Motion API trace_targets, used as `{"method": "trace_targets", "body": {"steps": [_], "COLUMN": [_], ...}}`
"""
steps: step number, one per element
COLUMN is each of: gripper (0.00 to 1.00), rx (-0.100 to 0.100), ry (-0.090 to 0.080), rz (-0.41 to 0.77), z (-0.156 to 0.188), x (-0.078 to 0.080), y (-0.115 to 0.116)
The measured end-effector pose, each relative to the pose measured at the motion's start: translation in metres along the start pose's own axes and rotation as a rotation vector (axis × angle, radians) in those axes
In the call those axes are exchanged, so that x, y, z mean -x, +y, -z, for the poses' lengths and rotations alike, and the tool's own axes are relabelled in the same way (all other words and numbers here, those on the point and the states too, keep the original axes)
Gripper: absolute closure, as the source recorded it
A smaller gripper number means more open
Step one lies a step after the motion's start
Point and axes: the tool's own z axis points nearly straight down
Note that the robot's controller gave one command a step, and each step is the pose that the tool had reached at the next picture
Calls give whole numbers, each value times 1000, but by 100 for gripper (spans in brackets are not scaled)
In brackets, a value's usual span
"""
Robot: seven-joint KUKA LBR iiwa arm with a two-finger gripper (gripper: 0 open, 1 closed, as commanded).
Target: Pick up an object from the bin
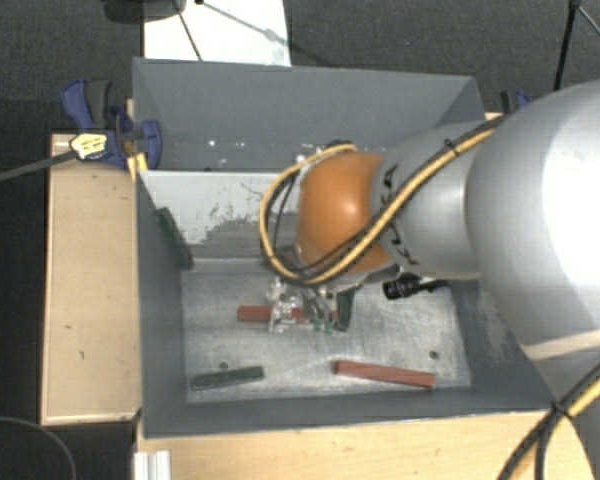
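Here, the gripper stands low over the floor of the grey bin, its lower end down at the right end of a short reddish-brown bar that juts out to the gripper's left in the camera view. Whether the gripper is released or clenched cannot be told, since the orange wrist cover and cables hide most of it; contact with the bar cannot be confirmed either. Below and to the right of the gripper, well apart, lies a longer reddish-brown bar. Below and to its left lies a dark green bar, and up and to its left a second dark green bar leans against the bin wall. A small dark green piece sits just to the gripper's right; its kind is unclear. Judged by look, the short bar is a light, rigid, flat-sided stick, probably neither fragile nor very slippery, and should not yield under pressure. The sound hold would be across its narrow width near mid-length, since a hold at the very end may let it pivot or slip out on lifting.
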Motion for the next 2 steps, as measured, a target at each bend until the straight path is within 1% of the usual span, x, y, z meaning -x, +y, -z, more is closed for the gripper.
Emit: {"method": "trace_targets", "body": {"steps": [1,2], "gripper": [100,100], "rx": [0,-2], "ry": [0,6], "rz": [-2,38], "z": [0,194], "x": [0,-4], "y": [0,-5]}}
